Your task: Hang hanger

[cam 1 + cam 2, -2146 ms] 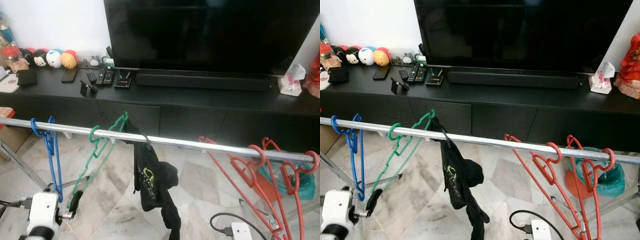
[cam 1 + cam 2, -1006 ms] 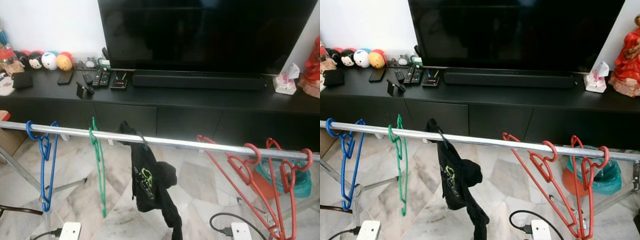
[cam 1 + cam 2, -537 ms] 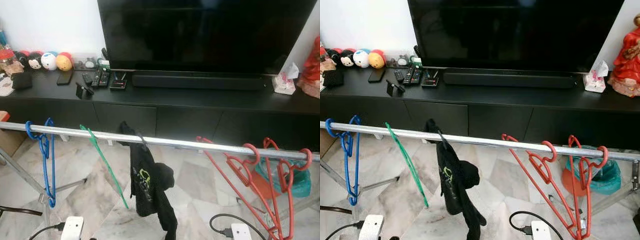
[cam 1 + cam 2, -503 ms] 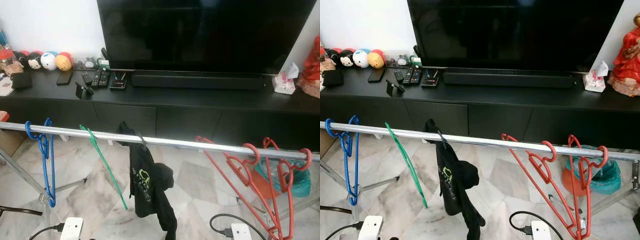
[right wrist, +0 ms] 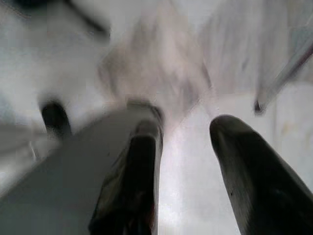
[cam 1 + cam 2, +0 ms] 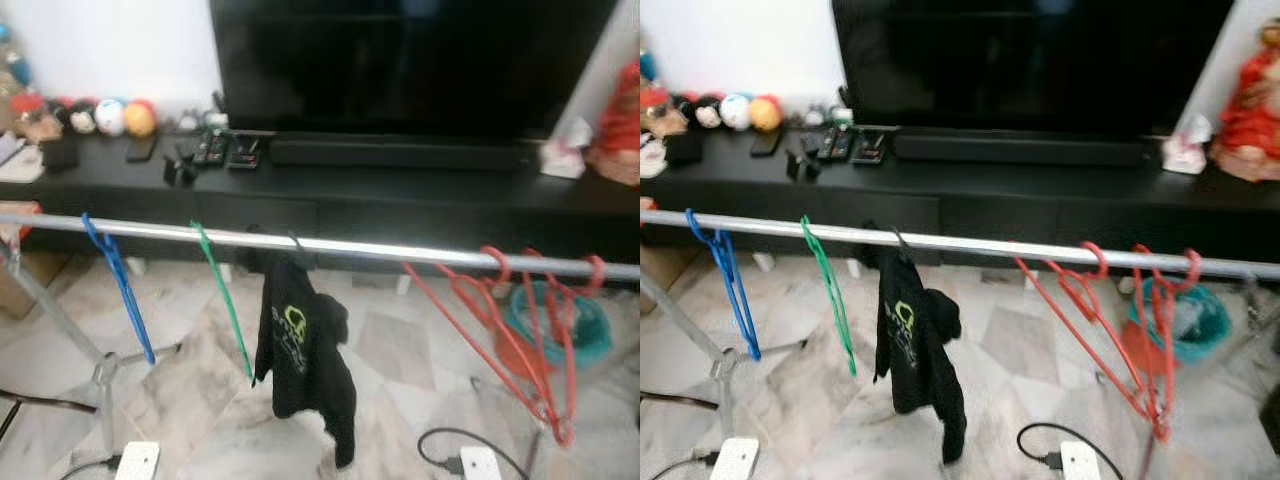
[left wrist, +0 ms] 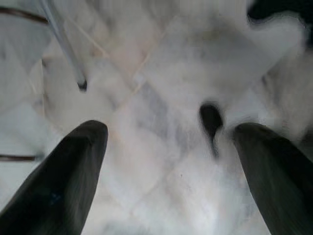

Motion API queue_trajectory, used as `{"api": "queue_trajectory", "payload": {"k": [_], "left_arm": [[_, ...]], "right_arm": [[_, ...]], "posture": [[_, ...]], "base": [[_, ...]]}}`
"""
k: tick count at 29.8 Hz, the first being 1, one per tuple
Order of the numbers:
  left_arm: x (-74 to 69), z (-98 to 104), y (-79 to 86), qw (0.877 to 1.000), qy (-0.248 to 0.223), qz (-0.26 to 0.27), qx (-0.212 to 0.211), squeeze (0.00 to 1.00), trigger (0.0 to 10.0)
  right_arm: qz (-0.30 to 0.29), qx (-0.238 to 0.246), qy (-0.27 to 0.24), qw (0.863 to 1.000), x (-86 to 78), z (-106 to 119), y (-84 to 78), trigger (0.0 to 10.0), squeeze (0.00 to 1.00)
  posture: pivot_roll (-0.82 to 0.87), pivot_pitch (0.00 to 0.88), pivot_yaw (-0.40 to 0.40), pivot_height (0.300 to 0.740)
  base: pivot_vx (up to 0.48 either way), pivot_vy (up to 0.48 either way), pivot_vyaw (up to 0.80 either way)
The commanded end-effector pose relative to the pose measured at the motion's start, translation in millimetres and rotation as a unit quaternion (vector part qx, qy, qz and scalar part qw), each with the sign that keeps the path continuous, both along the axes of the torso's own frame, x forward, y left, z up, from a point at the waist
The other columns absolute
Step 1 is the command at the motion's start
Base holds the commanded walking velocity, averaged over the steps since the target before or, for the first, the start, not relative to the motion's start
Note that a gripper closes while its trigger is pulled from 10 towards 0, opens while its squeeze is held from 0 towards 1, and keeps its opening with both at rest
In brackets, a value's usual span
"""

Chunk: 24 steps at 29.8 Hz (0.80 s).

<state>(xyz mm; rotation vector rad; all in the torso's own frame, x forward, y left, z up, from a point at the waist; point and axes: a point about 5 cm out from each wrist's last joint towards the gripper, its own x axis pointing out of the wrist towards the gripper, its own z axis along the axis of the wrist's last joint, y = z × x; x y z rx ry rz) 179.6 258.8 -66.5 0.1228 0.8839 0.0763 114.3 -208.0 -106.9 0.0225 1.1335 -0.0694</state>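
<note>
Marble floor (image 7: 161, 142) lies under our left gripper (image 7: 168, 161), spread wide and empty; up ahead the green hanger (image 6: 222, 305) hooks the rail (image 6: 350, 246), light, stiff, slippery; we'd grip its neck.

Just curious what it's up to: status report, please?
Left gripper open, empty, over the marble floor. Right gripper open, empty. Green hanger hooked on the rail, between blue hanger and black garment. Nothing in the way.

Living room (television (image 6: 410, 60), marble floor (image 6: 200, 390))
</note>
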Motion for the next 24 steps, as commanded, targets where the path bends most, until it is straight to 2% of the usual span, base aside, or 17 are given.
{"api": "queue_trajectory", "payload": {"k": [1,24], "left_arm": [[-21.3,-10.3,1.2,0.999,0.036,0.015,-0.004,0.0,10.0],[-20.3,-10.9,-1.8,0.999,0.037,0.011,-0.007,0.0,10.0]], "right_arm": [[0.003,-0.008,-0.031,0.999,19.9,7.0,-3.5,10.0,0.0],[0.005,-0.006,-0.035,0.999,21.4,7.4,-2.2,10.0,0.0]], "posture": [[-0.13,0.0,0.012,0.74],[-0.12,0.0,0.013,0.74]], "base": [[-0.304,0.0,0.0],[-0.3,0.0,0.0]]}}
